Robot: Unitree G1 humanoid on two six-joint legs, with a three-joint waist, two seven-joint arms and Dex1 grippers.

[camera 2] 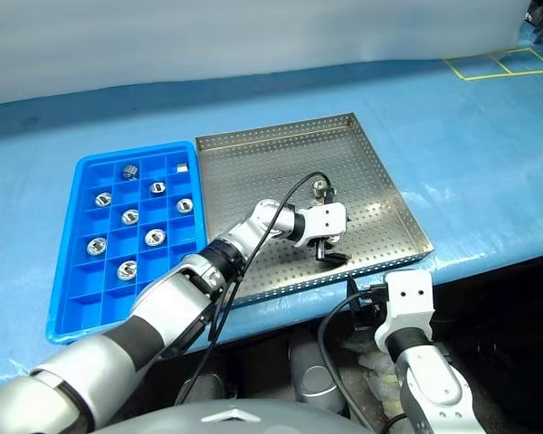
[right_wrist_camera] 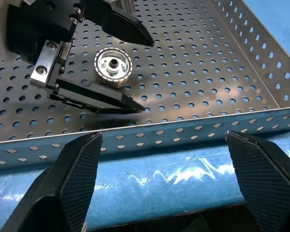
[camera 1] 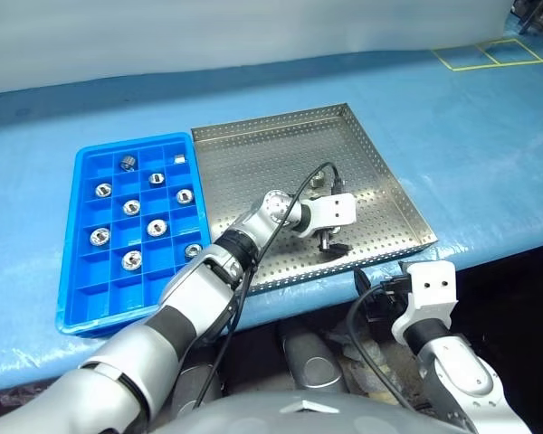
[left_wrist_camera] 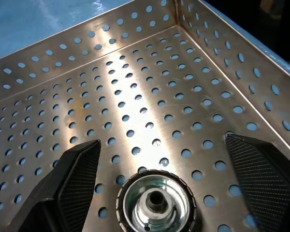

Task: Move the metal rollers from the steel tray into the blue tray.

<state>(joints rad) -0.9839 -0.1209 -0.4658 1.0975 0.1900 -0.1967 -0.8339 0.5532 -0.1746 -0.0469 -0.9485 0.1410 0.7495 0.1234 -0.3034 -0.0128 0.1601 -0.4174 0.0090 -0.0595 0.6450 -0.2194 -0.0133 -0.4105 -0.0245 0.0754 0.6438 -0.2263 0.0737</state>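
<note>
Over the near right part of the steel tray I have my left gripper down low, fingers spread wide, and there is bare perforated floor all around it; the raised rim runs close by on the near side and on the right, meeting at the corner I see just beyond. One of the two rollers left in this tray is a short shiny silver cylinder with a ribbed edge and a dark centre hole, standing on its flat end on the floor. It sits between the two black fingers, touching neither that I can see, a gap on each side. My right gripper hangs off the near edge of the desk, outside the tray's rim, its fingers also spread and empty, pointing in toward the tray. Just to the left, touching or nearly touching the steel tray, lies the blue tray, with rollers in several of its square compartments, one to a cell.
</note>
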